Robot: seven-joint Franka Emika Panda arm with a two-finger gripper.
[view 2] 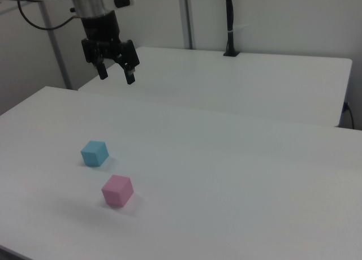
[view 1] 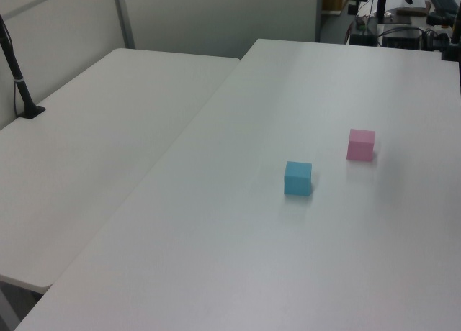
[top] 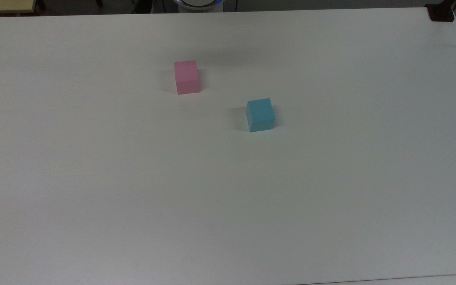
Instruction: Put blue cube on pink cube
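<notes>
a: top view: high, looking steeply down on the table point(top: 331, 198).
b: left view, right view: oblique, from opposite sides; all share the pink cube point(view 2: 117, 190) and blue cube point(view 1: 297, 178).
</notes>
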